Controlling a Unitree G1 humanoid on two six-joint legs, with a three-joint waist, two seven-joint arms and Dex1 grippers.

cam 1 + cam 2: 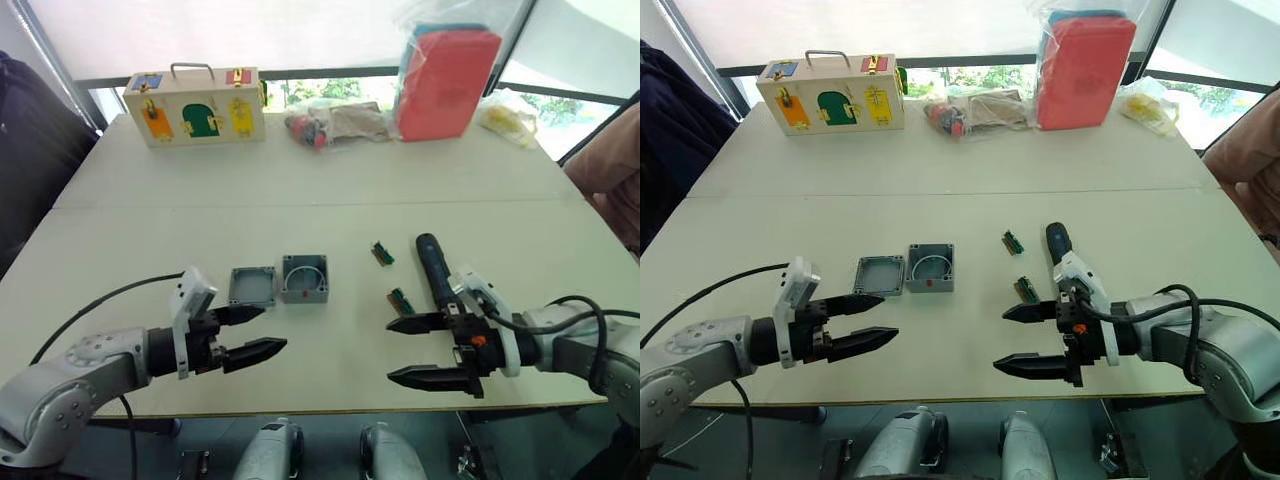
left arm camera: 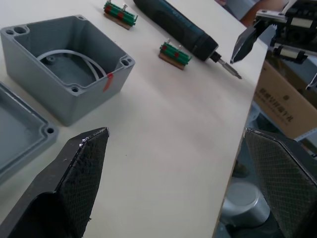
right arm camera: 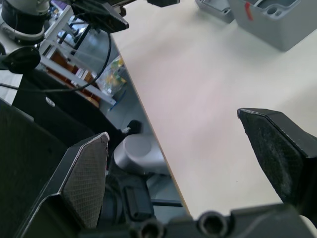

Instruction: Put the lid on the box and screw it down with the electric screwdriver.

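Lid (image 1: 252,286) lies untouched at nine o'clock of the box (image 1: 305,278), so the spread-jawed left gripper (image 1: 252,334) should grasp it first; right gripper (image 1: 425,348) also gapes.

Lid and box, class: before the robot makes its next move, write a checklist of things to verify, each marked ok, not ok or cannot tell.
1. Lid free on the table, beside the box: ok.
2. Box upright, mouth open: ok.
3. Left gripper jaws open, empty: ok.
4. Right gripper jaws open, empty: ok.
5. Screwdriver lying free, near right gripper: ok.
6. Screws ready in lid's holes: cannot tell.
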